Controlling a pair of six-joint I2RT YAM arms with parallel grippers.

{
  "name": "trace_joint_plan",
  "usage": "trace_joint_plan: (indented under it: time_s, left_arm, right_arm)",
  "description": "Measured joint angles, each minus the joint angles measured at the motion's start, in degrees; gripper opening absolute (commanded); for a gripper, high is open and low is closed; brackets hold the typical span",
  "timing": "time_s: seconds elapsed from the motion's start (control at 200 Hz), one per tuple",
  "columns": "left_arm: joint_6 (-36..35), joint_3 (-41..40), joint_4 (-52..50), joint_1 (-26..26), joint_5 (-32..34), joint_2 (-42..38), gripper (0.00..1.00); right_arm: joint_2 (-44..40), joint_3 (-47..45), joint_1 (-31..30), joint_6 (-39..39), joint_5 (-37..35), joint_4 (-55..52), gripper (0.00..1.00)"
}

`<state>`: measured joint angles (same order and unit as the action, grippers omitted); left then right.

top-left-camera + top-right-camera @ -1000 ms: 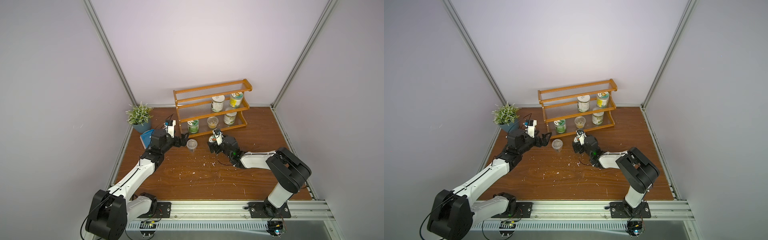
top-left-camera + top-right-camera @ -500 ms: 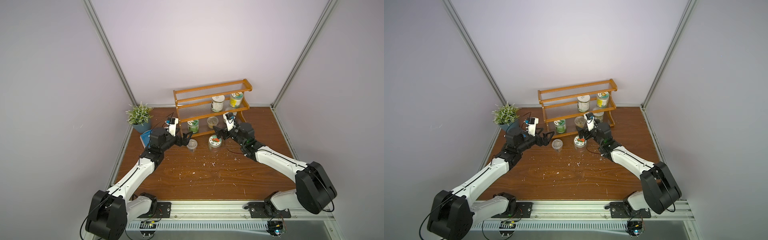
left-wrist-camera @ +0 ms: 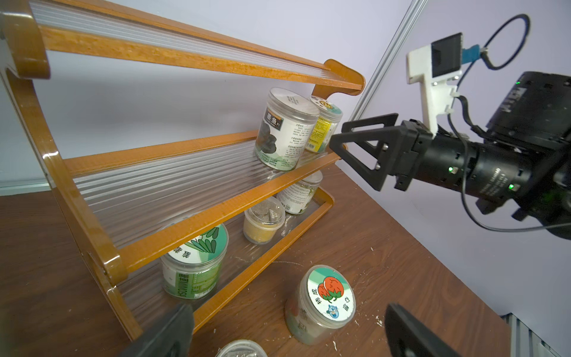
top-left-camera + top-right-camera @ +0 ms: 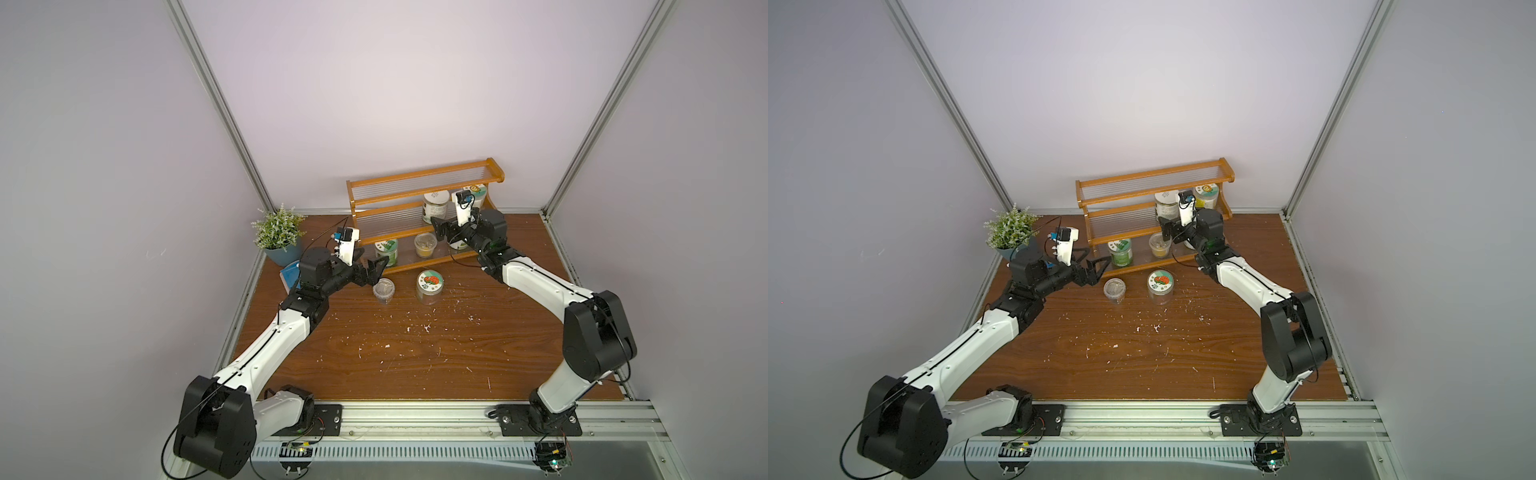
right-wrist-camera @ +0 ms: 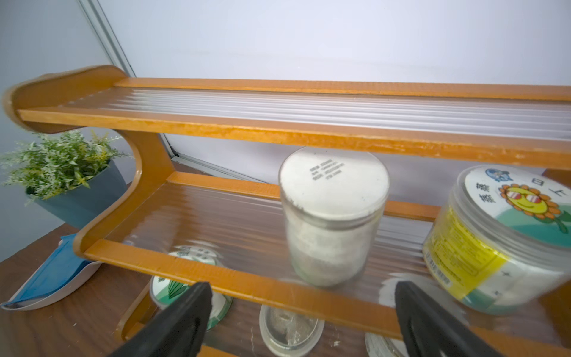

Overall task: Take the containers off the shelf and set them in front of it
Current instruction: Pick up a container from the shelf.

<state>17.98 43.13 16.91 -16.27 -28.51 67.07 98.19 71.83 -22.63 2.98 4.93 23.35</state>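
Note:
The orange-brown shelf [image 4: 424, 179] [image 5: 278, 136] stands at the back. Its middle tier holds a white-lidded jar [image 4: 435, 205] [image 5: 333, 213] and a yellow jar with a sunflower lid [image 4: 478, 192] [image 5: 500, 241]. On the bottom tier are a green jar [image 4: 385, 251] [image 3: 191, 272] and a small yellow cup [image 4: 424, 245] [image 3: 262, 225]; a further jar [image 3: 298, 196] there is mostly hidden. A red-pictured jar [image 4: 430, 286] [image 3: 324, 303] and a clear grey cup [image 4: 383, 290] stand on the table in front. My right gripper [image 4: 437, 228] [image 5: 304, 321] is open before the white-lidded jar. My left gripper [image 4: 376, 268] [image 3: 287, 340] is open and empty, beside the clear cup.
A plant in a blue pot [image 4: 280, 232] stands at the back left, with a blue-and-white object [image 4: 289, 276] lying beside it on the wooden table [image 4: 415, 353]. White crumbs are scattered over the table. Grey walls close in both sides.
My right arm has left the red-pictured jar on the table and swung up and back to the shelf's middle tier. My left gripper has edged slightly toward the shelf.

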Motion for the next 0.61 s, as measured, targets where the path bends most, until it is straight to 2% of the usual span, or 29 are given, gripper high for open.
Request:
trace_joint_plan:
  time_s: [0.265,0.605]
  left_arm:
    - [-0.22,0.42,-0.26,0.0,-0.22,0.94,1.0]
    - [-0.72,1.2,-0.52,0.0,-0.66,2.14,1.0]
  right_arm:
    - [9.05,9.03,1.57,-0.02,1.62,-2.05,0.99]
    - [16.24,18.69,2.25,0.0,3.08,-4.07,0.99]
